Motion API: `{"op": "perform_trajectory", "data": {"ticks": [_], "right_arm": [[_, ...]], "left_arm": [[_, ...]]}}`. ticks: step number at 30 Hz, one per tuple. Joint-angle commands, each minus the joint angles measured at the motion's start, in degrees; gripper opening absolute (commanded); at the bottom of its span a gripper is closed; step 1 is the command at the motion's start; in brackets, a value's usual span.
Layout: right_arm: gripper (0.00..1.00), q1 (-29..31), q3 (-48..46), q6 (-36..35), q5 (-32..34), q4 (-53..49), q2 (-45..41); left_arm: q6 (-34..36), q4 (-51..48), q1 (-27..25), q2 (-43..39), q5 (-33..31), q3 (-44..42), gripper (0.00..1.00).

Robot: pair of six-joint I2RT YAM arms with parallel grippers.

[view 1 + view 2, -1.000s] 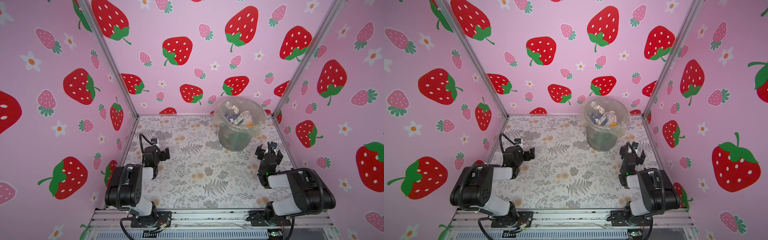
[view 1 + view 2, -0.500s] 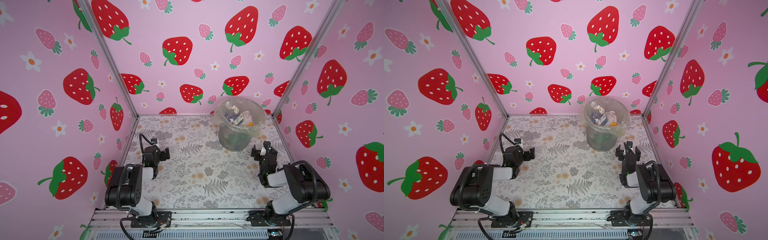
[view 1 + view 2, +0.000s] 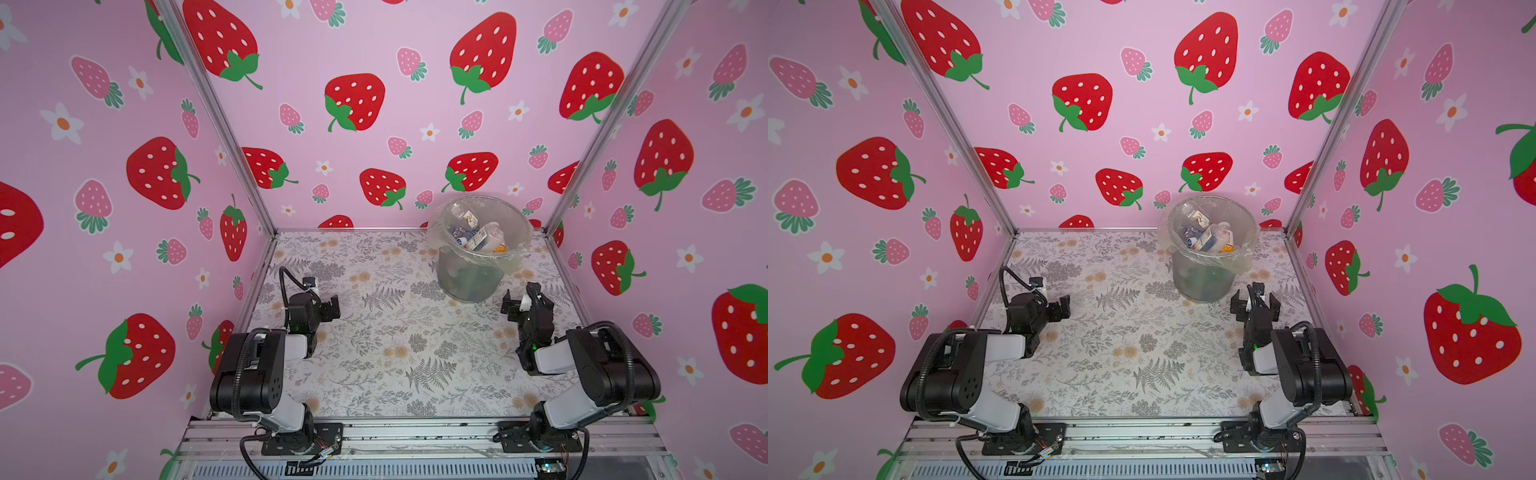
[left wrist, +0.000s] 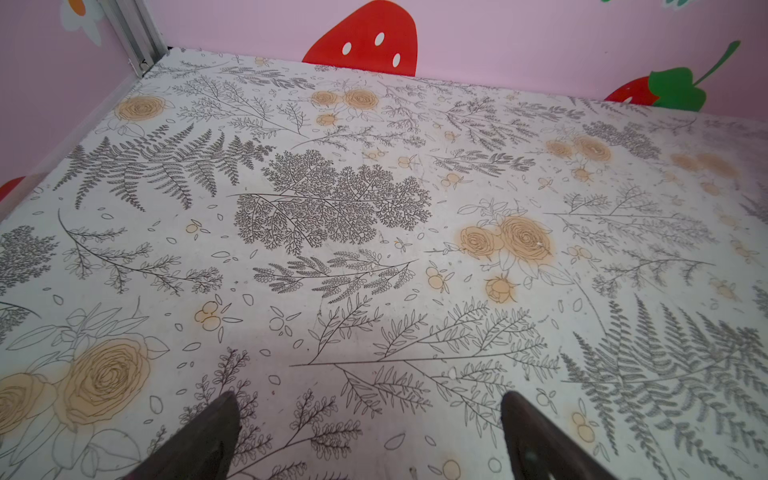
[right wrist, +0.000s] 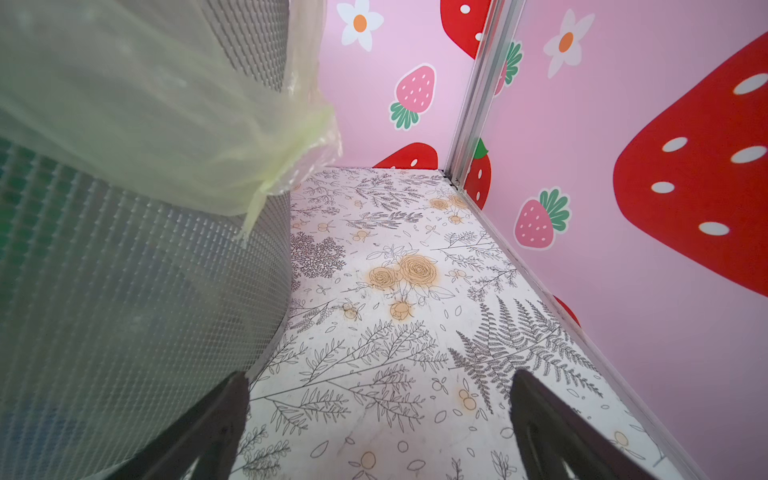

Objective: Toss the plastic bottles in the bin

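The bin (image 3: 468, 276) (image 3: 1200, 279), a grey translucent basket with a clear liner over its rim, stands at the back right of the floral mat. Several plastic bottles (image 3: 481, 239) (image 3: 1209, 240) lie inside it; green shapes show through its wall lower down. No bottle lies on the mat. My right gripper (image 3: 521, 297) (image 3: 1254, 298) (image 5: 380, 395) is open and empty, low over the mat just beside the bin's wall (image 5: 124, 291). My left gripper (image 3: 329, 308) (image 3: 1062, 309) (image 4: 370, 411) is open and empty near the left wall.
Pink strawberry walls close in the left, back and right sides, with aluminium posts (image 3: 590, 137) in the back corners. A metal rail (image 3: 415, 432) carrying both arm bases runs along the front. The liner's loose knot (image 5: 291, 166) hangs off the bin's side.
My right gripper has swung a little to the left, closer to the bin's base. The left arm has not moved. Both grippers stay open.
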Motion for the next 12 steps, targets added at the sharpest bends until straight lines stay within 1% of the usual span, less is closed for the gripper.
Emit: {"op": "perform_trajectory", "data": {"ticks": [1, 12], "right_arm": [[0.99, -0.21, 0.68, -0.56, -0.25, 0.71, -0.63], [0.99, -0.21, 0.74, -0.57, -0.27, 0.55, -0.58]], "left_arm": [[1.49, 1.25, -0.23, -0.38, 0.29, 1.55, 0.99], [1.45, 1.27, -0.3, -0.36, 0.29, 1.55, 0.99]]}}
